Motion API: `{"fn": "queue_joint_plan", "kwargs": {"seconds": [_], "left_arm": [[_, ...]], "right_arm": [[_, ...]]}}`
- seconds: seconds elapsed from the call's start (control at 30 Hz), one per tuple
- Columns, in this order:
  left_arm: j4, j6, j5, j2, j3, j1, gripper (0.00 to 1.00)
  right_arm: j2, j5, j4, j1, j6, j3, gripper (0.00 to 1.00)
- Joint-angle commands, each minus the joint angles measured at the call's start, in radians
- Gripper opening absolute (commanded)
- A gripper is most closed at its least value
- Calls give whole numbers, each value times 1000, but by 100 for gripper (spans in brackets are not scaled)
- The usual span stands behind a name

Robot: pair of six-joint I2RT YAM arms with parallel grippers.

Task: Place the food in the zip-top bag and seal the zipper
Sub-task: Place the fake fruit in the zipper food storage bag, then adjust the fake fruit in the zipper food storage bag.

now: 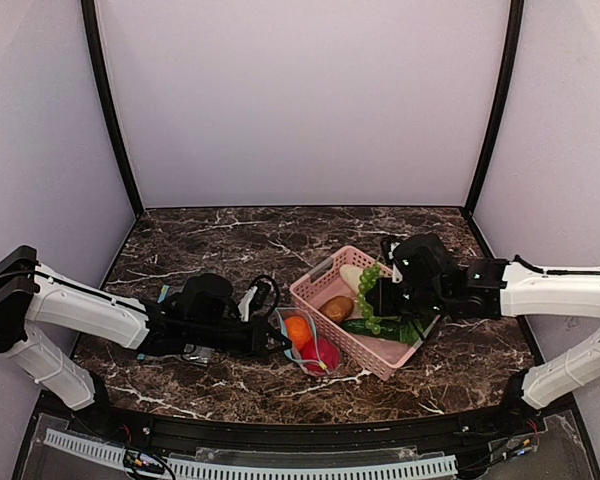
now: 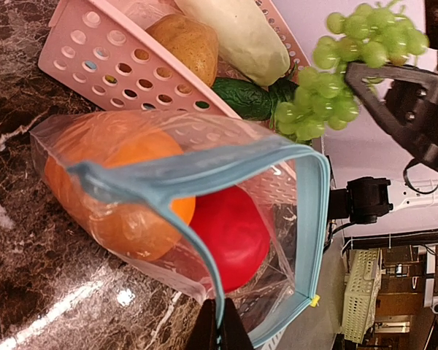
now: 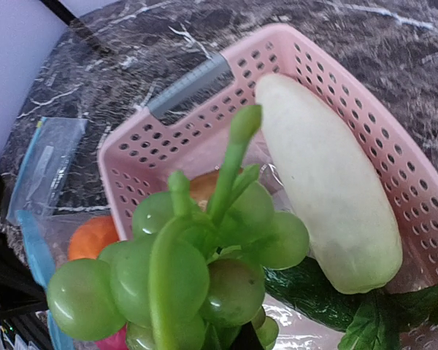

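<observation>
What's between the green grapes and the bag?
Top view: a brown potato and the pink basket's wall lie between the grape bunch and the zip-top bag.

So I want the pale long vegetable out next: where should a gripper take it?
Probably grip the pale long vegetable across its width at mid-length, from above: it lies flat in the pink basket, top side bare, a wall close alongside.

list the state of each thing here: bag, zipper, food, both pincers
zip-top bag: open, orange fruit and red fruit inside
zipper: unsealed, one edge pinched
grape bunch: held up over the pink basket, not yet bagged
left pincer: shut on the zipper
right pincer: shut on the grape bunch
</observation>
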Motion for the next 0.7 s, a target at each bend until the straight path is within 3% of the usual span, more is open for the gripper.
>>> {"fn": "queue_joint_plan", "kwargs": {"seconds": [0.0,0.23,0.53,0.67], "left_arm": [[-29,15,2,-18,30,-3,1],[-26,18,5,-12,33,-4,1],[-23,20,1,-11,35,-3,1],[-23,20,3,-7,40,-3,1]], "right_arm": [[-121,5,61,40,-119,28,0],[-151,-123,178,100,-175,62,0],[13,-238,314,213,-167,155,0],[110,-209,294,254,-186,209,0]]}}
